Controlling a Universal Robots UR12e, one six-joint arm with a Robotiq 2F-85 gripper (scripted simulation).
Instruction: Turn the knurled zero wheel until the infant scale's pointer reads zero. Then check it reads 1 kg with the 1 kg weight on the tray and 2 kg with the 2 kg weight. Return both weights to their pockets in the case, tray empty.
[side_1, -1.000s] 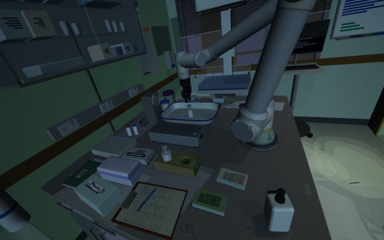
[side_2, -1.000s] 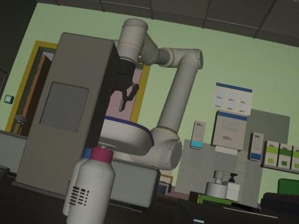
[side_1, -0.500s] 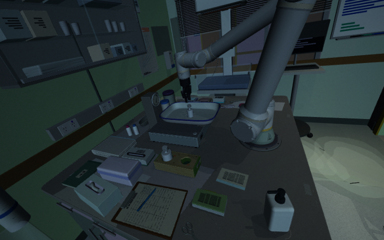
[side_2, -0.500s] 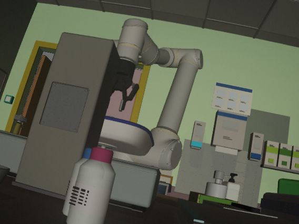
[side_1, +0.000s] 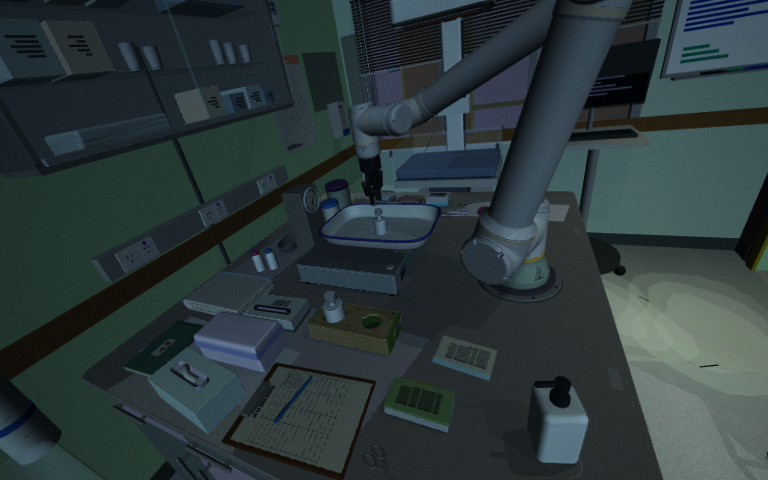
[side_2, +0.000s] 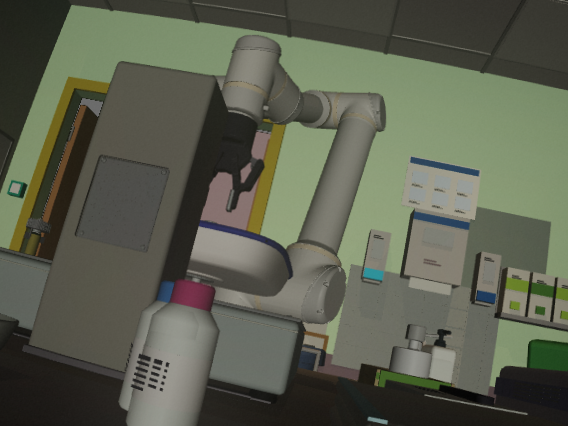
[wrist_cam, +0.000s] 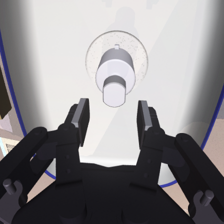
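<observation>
A small silver weight (side_1: 379, 222) (wrist_cam: 115, 75) stands upright in the middle of the scale's white, blue-rimmed tray (side_1: 379, 226) (side_2: 235, 255). My gripper (side_1: 372, 198) (side_2: 235, 197) (wrist_cam: 112, 120) hangs just above the weight's knob, open and empty. The larger weight (side_1: 333, 308) (side_2: 411, 356) sits in its pocket in the wooden case (side_1: 355, 327) in front of the scale, and the case's other pocket (side_1: 372, 322) is empty. The scale's dial (side_1: 311, 198) shows at a slant on the column at the tray's left; the zero wheel is not visible.
The scale's column (side_2: 125, 215) rises beside the tray, close to my gripper. Two small bottles (side_1: 264, 260) (side_2: 172, 350) stand by the wall. Boxes, a clipboard (side_1: 303, 416) and a soap dispenser (side_1: 558, 421) fill the table's near half. My arm's base (side_1: 512, 255) stands right of the scale.
</observation>
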